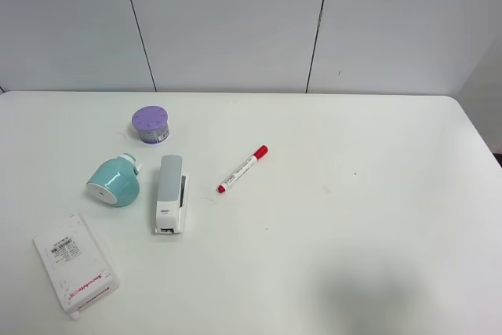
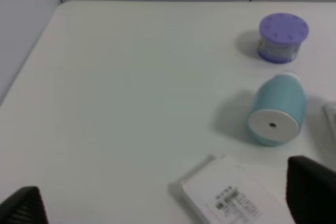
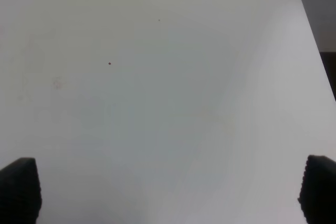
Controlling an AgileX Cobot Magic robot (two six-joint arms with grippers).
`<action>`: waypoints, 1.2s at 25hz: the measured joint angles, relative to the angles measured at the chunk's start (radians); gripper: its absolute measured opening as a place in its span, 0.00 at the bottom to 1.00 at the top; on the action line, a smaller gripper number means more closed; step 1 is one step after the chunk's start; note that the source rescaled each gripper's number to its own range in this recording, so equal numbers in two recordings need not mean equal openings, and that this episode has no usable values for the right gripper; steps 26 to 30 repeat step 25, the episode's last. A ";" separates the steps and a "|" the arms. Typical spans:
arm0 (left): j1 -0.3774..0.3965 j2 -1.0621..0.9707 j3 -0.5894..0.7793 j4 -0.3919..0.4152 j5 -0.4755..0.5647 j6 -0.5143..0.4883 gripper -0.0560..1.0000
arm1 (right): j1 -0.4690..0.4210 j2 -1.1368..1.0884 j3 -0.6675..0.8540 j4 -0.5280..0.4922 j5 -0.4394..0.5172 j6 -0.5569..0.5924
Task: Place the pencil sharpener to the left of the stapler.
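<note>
The left gripper (image 2: 168, 203) is hanging wide open, holding nothing, its 2 fingertips (image 2: 311, 187) far apart. The sharpener (image 2: 276, 109) is lying on its side ahead of it, just left of the stapler (image 1: 170, 194), apart from it. The right gripper (image 3: 168, 192) is gaping equally wide, empty, over bare table (image 3: 157, 103).

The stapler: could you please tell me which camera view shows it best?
The exterior high view: the stapler lies whole there, beside the pencil sharpener. The left wrist view catches only a pale sliver of it at the frame edge; the right wrist view shows none.
</note>
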 joint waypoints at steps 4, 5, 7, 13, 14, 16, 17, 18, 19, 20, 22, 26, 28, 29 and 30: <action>0.000 -0.003 0.021 -0.030 0.026 0.025 0.56 | 0.000 0.000 0.000 0.000 0.000 0.000; 0.000 -0.003 0.022 -0.030 0.028 0.025 0.55 | 0.000 0.000 0.000 0.000 0.000 0.000; 0.000 -0.003 0.022 -0.030 0.029 0.025 0.54 | 0.000 0.000 0.000 0.000 0.000 0.000; 0.000 -0.003 0.022 -0.029 0.029 0.055 0.54 | 0.000 0.000 0.000 0.000 0.000 0.000; 0.000 -0.003 0.022 -0.030 0.029 0.059 0.54 | 0.000 0.000 0.000 0.000 0.000 0.000; 0.000 -0.003 0.022 -0.030 0.029 0.062 0.54 | 0.000 0.000 0.000 0.000 0.000 0.000; 0.000 -0.003 0.022 -0.030 0.029 0.063 0.54 | 0.000 0.000 0.000 0.000 0.000 0.000; 0.000 -0.003 0.022 -0.031 0.029 0.063 0.54 | 0.000 0.000 0.000 0.000 0.000 0.000; 0.000 -0.003 0.022 -0.033 0.029 0.063 0.54 | 0.000 0.000 0.000 0.000 0.000 0.000; 0.000 -0.003 0.022 -0.034 0.029 0.063 0.54 | 0.000 0.000 0.000 0.000 0.000 0.000; 0.000 -0.003 0.022 -0.037 0.029 0.064 0.54 | 0.000 0.000 0.000 0.000 0.000 0.000; 0.000 -0.003 0.022 -0.039 0.029 0.065 0.54 | 0.000 0.000 0.000 0.000 0.000 0.000; 0.000 -0.003 0.022 -0.039 0.029 0.065 0.54 | 0.000 0.000 0.000 0.000 0.000 0.000; 0.000 -0.003 0.022 -0.039 0.029 0.065 0.54 | 0.000 0.000 0.000 0.000 0.000 0.000; 0.000 -0.003 0.022 -0.039 0.029 0.065 0.54 | 0.000 0.000 0.000 0.000 0.000 0.000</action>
